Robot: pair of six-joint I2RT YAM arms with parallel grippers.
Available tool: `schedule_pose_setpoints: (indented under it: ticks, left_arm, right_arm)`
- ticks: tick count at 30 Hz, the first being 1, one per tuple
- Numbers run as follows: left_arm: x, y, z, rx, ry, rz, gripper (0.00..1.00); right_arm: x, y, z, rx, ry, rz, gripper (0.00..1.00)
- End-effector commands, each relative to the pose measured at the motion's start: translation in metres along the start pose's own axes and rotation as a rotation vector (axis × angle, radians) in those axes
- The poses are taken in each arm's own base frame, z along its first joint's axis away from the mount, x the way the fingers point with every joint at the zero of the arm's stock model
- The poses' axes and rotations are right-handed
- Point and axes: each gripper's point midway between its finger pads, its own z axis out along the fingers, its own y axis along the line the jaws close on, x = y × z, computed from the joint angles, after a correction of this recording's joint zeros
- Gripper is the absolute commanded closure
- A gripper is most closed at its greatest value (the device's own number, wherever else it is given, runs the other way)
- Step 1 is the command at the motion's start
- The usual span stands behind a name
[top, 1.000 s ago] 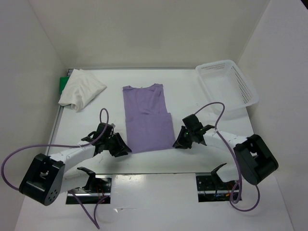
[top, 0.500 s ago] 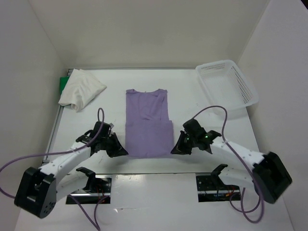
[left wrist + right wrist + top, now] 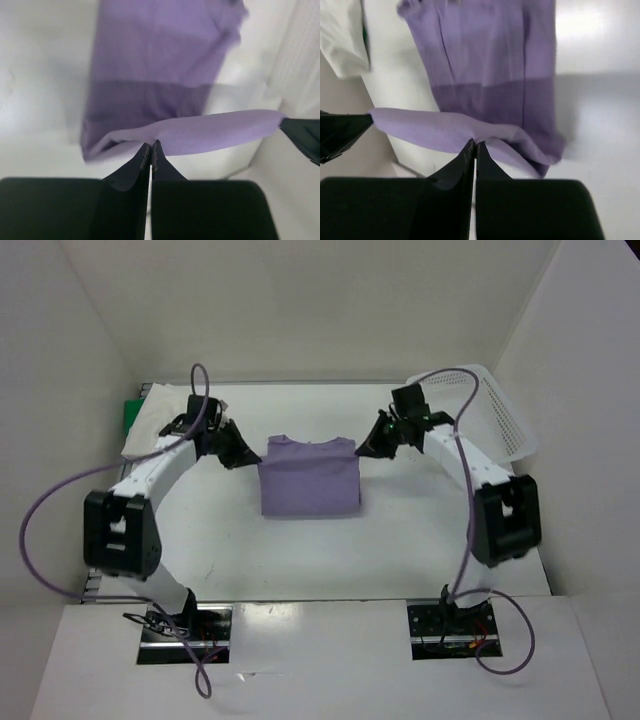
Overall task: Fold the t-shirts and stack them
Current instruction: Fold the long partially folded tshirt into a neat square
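Note:
The lavender t-shirt (image 3: 309,480) lies at mid-table, its lifted hem stretched between both grippers over the lower layer. My left gripper (image 3: 250,457) is shut on the left end of that hem, and the left wrist view shows its tips (image 3: 151,145) pinching the purple cloth (image 3: 220,131). My right gripper (image 3: 364,449) is shut on the right end, tips (image 3: 475,145) biting the same fold (image 3: 430,129). The white t-shirt (image 3: 150,422) lies bunched at the far left, partly behind the left arm. Beside it, a strip of the green t-shirt (image 3: 132,417) shows.
A white mesh basket (image 3: 500,405) stands at the far right corner, just behind the right arm. White walls enclose the table on the left, back and right. Purple cables loop from both arms.
Both grippers shut on the purple shirt's near hem and carried it away from the bases toward the far end, doubling the shirt over itself. Both arms now reach far out.

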Motion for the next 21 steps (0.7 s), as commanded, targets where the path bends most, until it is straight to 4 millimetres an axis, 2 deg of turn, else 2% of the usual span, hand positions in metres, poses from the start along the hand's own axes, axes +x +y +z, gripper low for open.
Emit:
schedule_pose_setpoints:
  ticks: [1, 2, 3, 4, 5, 6, 7, 8, 9, 10, 11, 12, 13, 14, 15, 17, 18, 21]
  left_arm:
    - [-0.073, 0.007, 0.044, -0.030, -0.097, 0.070, 1.00]
    - [-0.086, 0.005, 0.053, -0.037, -0.106, 0.091, 1.00]
    - [-0.111, -0.014, 0.054, -0.014, -0.153, 0.111, 1.00]
    - [-0.118, 0.003, 0.078, -0.047, -0.122, 0.084, 1.00]
    - [-0.124, 0.006, 0.087, -0.058, -0.123, 0.082, 1.00]
    - [-0.127, 0.019, 0.106, -0.091, -0.106, 0.068, 1.00]
    - [-0.141, 0.013, 0.110, -0.083, -0.135, 0.078, 1.00]
    - [-0.146, 0.018, 0.115, -0.089, -0.137, 0.070, 1.00]
    - [-0.148, 0.024, 0.129, -0.093, -0.131, 0.040, 1.00]
    - [-0.155, 0.027, 0.132, -0.092, -0.141, 0.036, 1.00]
    - [-0.164, 0.019, 0.133, -0.074, -0.163, 0.031, 1.00]
    - [-0.167, 0.020, 0.138, -0.070, -0.167, 0.019, 0.98]
    - [-0.171, 0.016, 0.137, -0.059, -0.180, 0.025, 0.95]
    - [-0.171, 0.015, 0.137, -0.058, -0.180, 0.016, 0.89]
    - [-0.181, 0.012, 0.133, -0.045, -0.206, 0.020, 0.69]
    - [-0.189, 0.005, 0.123, -0.011, -0.239, 0.012, 0.55]
    - [-0.192, -0.005, 0.111, 0.012, -0.266, 0.026, 0.54]
    - [-0.191, -0.031, 0.079, 0.088, -0.313, 0.055, 0.53]
  right_arm:
    - [-0.069, 0.005, 0.040, 0.013, -0.082, -0.120, 1.00]
    - [-0.084, 0.003, 0.050, 0.029, -0.099, -0.133, 1.00]
    - [-0.101, 0.004, 0.070, 0.042, -0.109, -0.132, 1.00]
    - [-0.107, 0.002, 0.079, 0.058, -0.107, -0.128, 1.00]
    - [-0.126, 0.011, 0.080, 0.040, -0.140, -0.142, 1.00]
    - [-0.127, -0.005, 0.106, 0.078, -0.113, -0.127, 1.00]
    - [-0.135, -0.011, 0.114, 0.084, -0.116, -0.117, 1.00]
    - [-0.147, 0.001, 0.117, 0.052, -0.132, -0.138, 1.00]
    - [-0.147, -0.002, 0.124, 0.062, -0.120, -0.133, 1.00]
    - [-0.147, -0.012, 0.141, 0.077, -0.100, -0.125, 1.00]
    - [-0.155, -0.005, 0.142, 0.067, -0.114, -0.130, 1.00]
    - [-0.158, -0.003, 0.145, 0.062, -0.119, -0.122, 1.00]
    - [-0.158, -0.007, 0.151, 0.071, -0.109, -0.117, 1.00]
    - [-0.165, 0.003, 0.146, 0.052, -0.131, -0.113, 0.95]
    - [-0.165, 0.003, 0.146, 0.051, -0.131, -0.113, 0.82]
    - [-0.171, 0.014, 0.136, 0.032, -0.155, -0.123, 0.70]
    - [-0.173, 0.019, 0.129, 0.026, -0.162, -0.126, 0.63]
    - [-0.173, 0.034, 0.100, 0.006, -0.200, -0.140, 0.57]
